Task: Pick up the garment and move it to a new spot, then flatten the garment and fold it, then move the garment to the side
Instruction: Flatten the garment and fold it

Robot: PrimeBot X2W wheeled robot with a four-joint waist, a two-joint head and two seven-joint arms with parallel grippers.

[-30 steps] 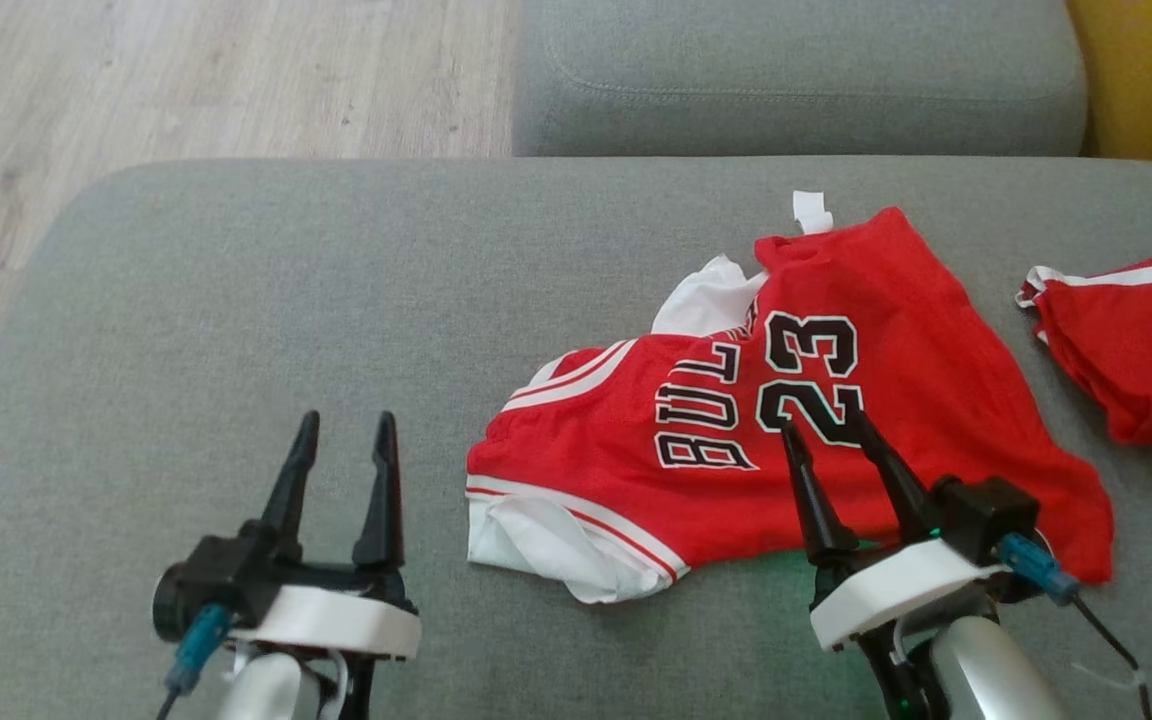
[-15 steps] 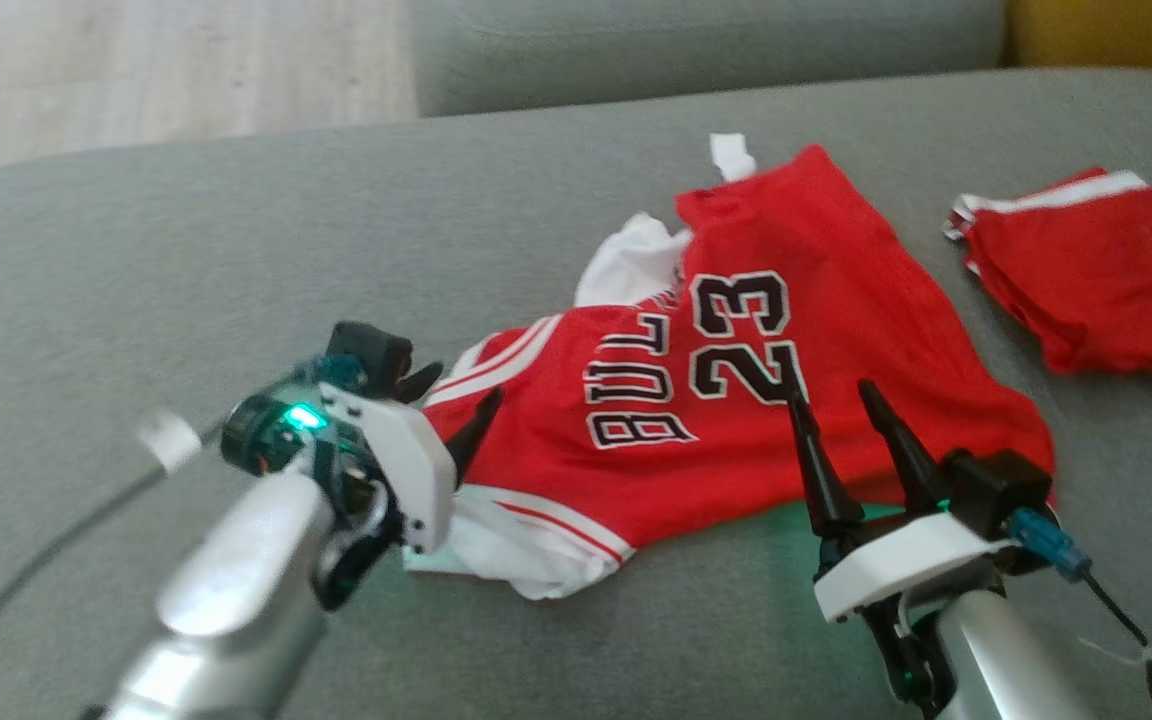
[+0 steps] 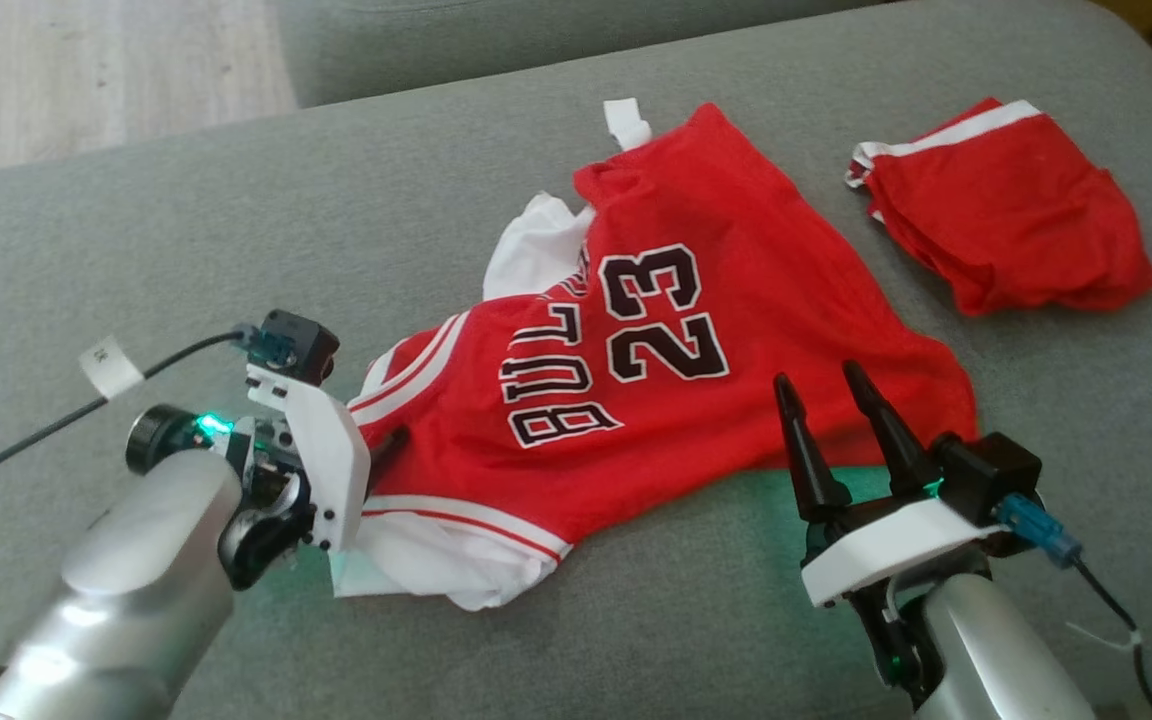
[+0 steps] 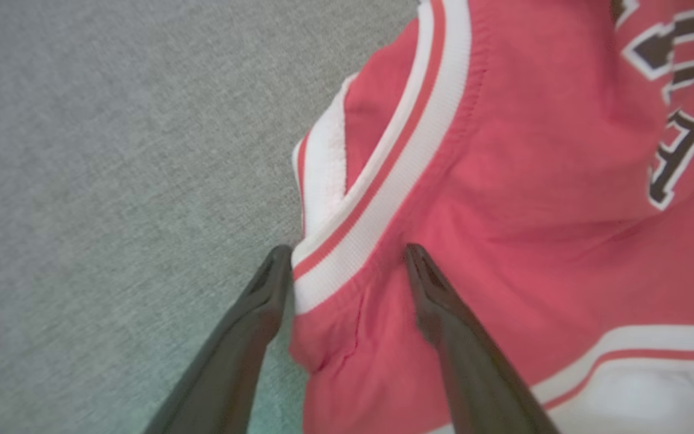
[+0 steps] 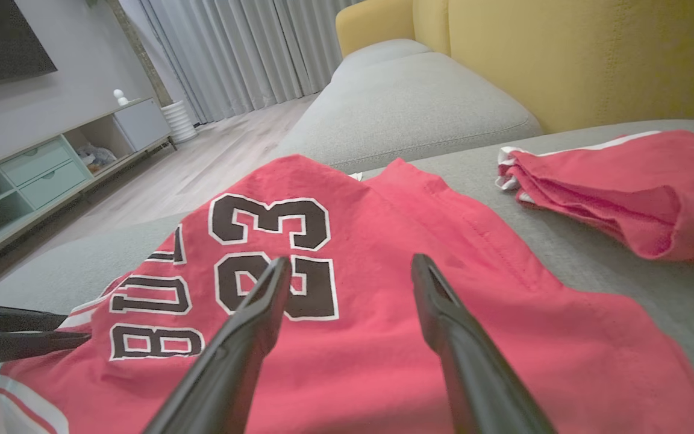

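On the cushion (image 3: 186, 250), head view: the jersey (image 3: 656, 380) lies crumpled, just ahead of the right gripper (image 3: 821, 395) and against the left gripper (image 3: 386, 445). A folded cloth (image 3: 1006, 210) lies apart, beyond the right gripper.

Left wrist view: gripper released, one finger on each side of the jersey's striped trim, nothing clamped.

Right wrist view: gripper released, fingers spread over the jersey, numerals directly ahead of them.

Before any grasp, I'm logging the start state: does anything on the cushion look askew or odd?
The red jersey lies crumpled and slanted on the grey cushion, white fabric bunched out at its near corner and beside the lettering, a white tag poking past its far edge. The other red garment lies apart, folded.
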